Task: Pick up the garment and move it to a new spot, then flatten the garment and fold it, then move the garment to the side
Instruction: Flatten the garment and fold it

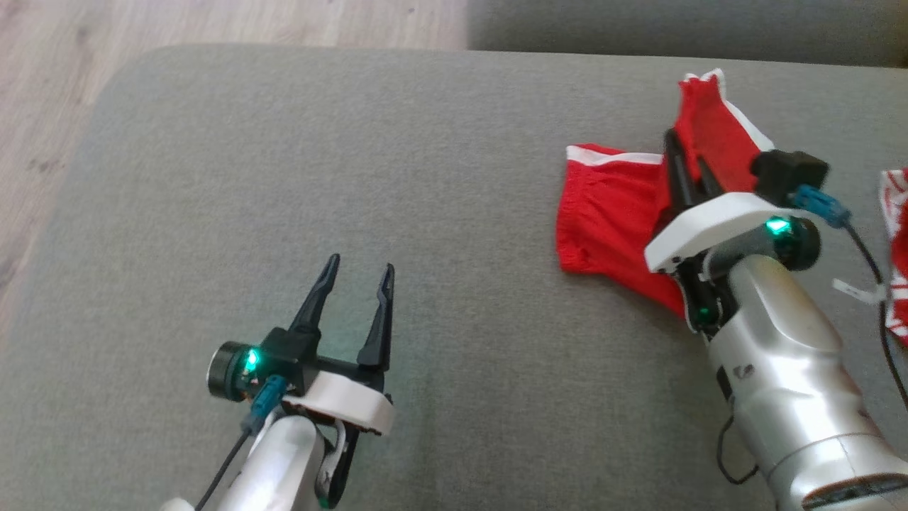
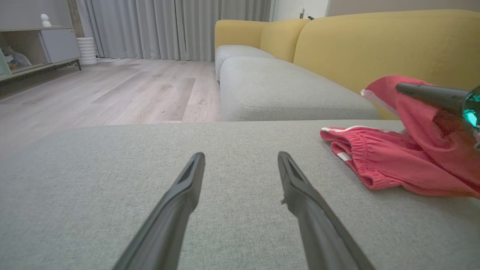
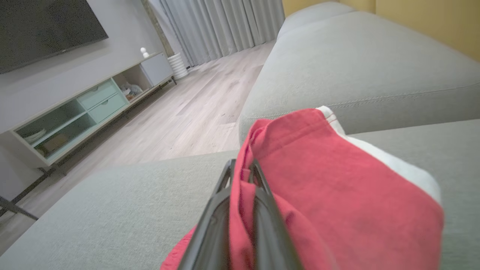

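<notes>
The garment [image 1: 610, 206] is a pair of red shorts with white trim, lying on the grey sofa cushion [image 1: 355, 177] at the right. My right gripper [image 1: 687, 152] is shut on a fold of it and holds that part raised above the cushion, while the waistband end stays down. From the right wrist camera the red garment [image 3: 330, 195] sits pinched between the two dark fingers and drapes over them to the right. My left gripper [image 1: 358, 273] hovers open over bare cushion at the lower left, well clear of the garment [image 2: 378, 161], with nothing between its fingers.
Another red and white cloth [image 1: 895, 248] lies at the right edge of the cushion. The wooden floor [image 1: 64, 92] drops off beyond the cushion's left and far-left edge. A yellow sofa back [image 2: 375, 48] and a second grey seat [image 2: 277, 86] stand beyond.
</notes>
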Controlling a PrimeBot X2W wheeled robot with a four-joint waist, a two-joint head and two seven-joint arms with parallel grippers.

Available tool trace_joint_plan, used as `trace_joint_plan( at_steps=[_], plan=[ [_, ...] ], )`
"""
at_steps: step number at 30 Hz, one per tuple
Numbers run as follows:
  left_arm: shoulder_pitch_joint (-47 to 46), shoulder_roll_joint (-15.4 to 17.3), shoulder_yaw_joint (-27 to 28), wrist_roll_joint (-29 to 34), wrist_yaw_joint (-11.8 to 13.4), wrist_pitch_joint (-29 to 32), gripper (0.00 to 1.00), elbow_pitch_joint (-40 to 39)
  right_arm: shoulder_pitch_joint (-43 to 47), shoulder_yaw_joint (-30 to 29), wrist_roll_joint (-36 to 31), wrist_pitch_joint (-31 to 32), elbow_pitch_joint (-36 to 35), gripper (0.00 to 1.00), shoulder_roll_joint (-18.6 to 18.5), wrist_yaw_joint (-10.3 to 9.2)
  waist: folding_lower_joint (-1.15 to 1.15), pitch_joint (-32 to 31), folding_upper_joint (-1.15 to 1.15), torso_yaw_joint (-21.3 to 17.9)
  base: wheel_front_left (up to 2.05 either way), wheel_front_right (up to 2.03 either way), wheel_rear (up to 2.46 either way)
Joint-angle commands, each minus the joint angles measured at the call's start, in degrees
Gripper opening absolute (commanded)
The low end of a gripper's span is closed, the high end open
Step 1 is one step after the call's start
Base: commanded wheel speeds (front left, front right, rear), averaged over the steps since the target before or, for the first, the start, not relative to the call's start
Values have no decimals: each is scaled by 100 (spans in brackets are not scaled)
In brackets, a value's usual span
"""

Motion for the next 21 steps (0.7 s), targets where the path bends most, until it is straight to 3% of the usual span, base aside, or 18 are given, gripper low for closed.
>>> trace_joint_plan(
  at_steps=[1,17,18,19,21],
  plan=[
    [-166,47,118,-68,29,-54,100,-194,-270,237,59,-13,-94,0,92,-4,0,74,0,109,0,0,0],
    [-263,47,59,-118,116,-54,100,-243,-296,2450,424,155,350,0,93,-4,0,310,0,252,0,0,0],
    [-269,47,63,-118,120,-54,100,-240,-311,2536,374,159,427,6,93,-4,0,318,0,230,0,0,0],
    [-275,47,63,-117,120,-54,100,-235,-323,2616,318,147,497,100,93,-4,0,321,0,207,0,0,0],
    [-286,47,73,-108,121,-54,100,-220,-315,2737,305,105,564,100,93,-4,0,304,0,145,0,0,0]
  ],
)
